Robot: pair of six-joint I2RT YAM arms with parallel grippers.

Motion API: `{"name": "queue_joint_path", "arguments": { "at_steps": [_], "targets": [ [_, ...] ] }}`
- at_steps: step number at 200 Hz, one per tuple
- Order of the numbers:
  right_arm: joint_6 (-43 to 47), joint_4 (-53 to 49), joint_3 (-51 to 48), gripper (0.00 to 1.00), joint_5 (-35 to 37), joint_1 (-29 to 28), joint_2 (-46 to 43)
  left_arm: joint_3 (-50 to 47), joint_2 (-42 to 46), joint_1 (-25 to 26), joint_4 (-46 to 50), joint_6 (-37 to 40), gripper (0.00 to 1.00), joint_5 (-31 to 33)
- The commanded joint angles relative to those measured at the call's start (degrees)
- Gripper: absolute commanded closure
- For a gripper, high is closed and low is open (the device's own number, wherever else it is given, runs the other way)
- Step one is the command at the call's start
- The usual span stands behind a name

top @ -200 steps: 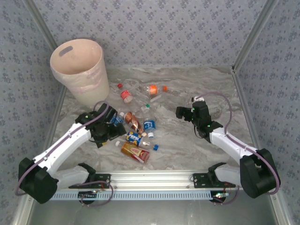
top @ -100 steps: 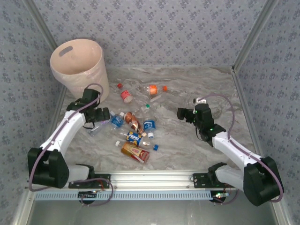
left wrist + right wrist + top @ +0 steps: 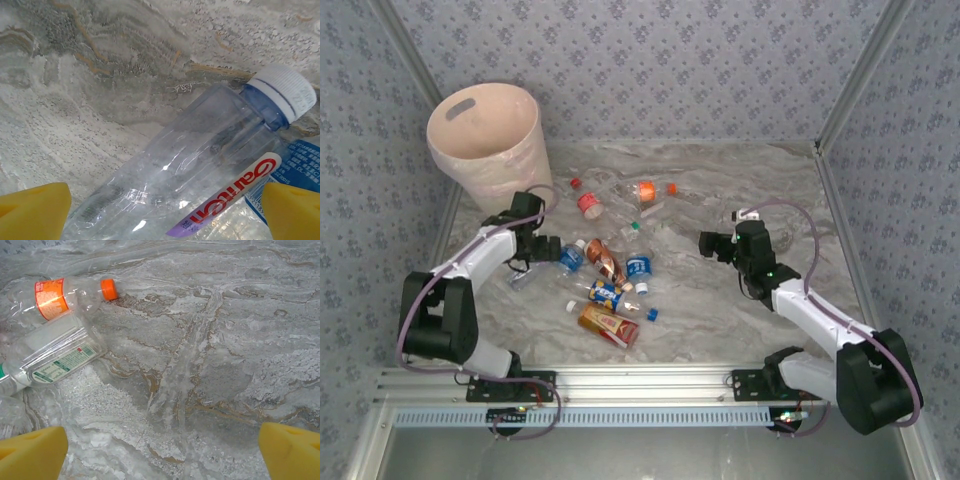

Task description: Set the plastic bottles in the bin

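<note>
The left tool [image 3: 542, 250] is wide open and points down at a clear bottle with a white cap [image 3: 190, 165] lying on its side on the grey surface [image 3: 720, 300]. In the left wrist view the bottle lies between the two yellow pads [image 3: 35, 207], and they are not squeezing it. The other plastic bottles [image 3: 610, 290] lie in a messy bunch in the middle of the surface. The bin [image 3: 510, 170] stands at the far left corner. The right tool [image 3: 708, 241] is wide open too, over bare surface, with an orange-cap bottle [image 3: 60, 295] and a green-label bottle [image 3: 60, 357] near it.
</note>
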State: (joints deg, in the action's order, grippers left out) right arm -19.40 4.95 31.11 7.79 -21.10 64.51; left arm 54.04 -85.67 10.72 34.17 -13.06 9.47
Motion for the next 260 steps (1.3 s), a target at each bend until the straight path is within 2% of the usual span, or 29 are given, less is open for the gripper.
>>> {"name": "queue_joint_path", "arguments": {
  "at_steps": [1,28,68,87,104,143,194,207,235,245,260],
  "targets": [
    [2.3,1.8,1.4,0.00,-4.4,0.3,0.3,-0.9,-2.2,-0.1,-0.8,-0.1,0.02,-0.7],
    [10.3,8.1,0.6,0.00,-21.7,-3.7,-0.1,-1.1,-3.9,-0.3,-1.3,-1.1,0.02,-0.5],
    [20.3,7.4,-0.2,0.00,-26.1,-20.6,0.9,-1.0,-5.3,-0.4,-2.4,-2.1,0.02,-0.5],
    [28.6,5.1,0.5,0.00,-19.1,-30.7,2.8,-1.0,-6.2,-0.4,-2.9,-2.7,0.02,-0.4],
    [33.8,5.1,2.1,0.00,-15.5,-35.5,6.2,-1.1,-6.5,-0.4,-3.6,-2.8,0.03,-1.0],
    [42.7,6.4,7.3,0.00,-19.5,-41.0,15.6,-1.4,-7.5,-0.4,-4.2,-3.1,0.04,-1.1],
    [44.1,8.1,12.7,0.00,-23.8,-44.3,23.3,-1.1,-7.8,-0.4,-4.1,-4.4,0.04,-0.5],
    [44.1,8.0,13.8,0.00,-21.1,-45.3,25.6,-1.1,-7.9,-0.4,-4.1,-4.9,0.04,-0.7],
    [42.6,16.2,12.0,0.00,-9.5,-46.5,28.5,-1.2,-8.1,-0.4,-3.8,-5.9,0.07,-1.0],
    [42.3,17.4,11.4,0.00,-7.2,-46.4,28.6,-1.1,-8.2,-0.4,-3.6,-6.0,0.08,-1.2],
    [42.9,18.7,11.1,0.00,-0.3,-46.0,28.8,-1.0,-8.7,-0.4,-3.0,-6.3,0.10,-1.1]
  ]
}}
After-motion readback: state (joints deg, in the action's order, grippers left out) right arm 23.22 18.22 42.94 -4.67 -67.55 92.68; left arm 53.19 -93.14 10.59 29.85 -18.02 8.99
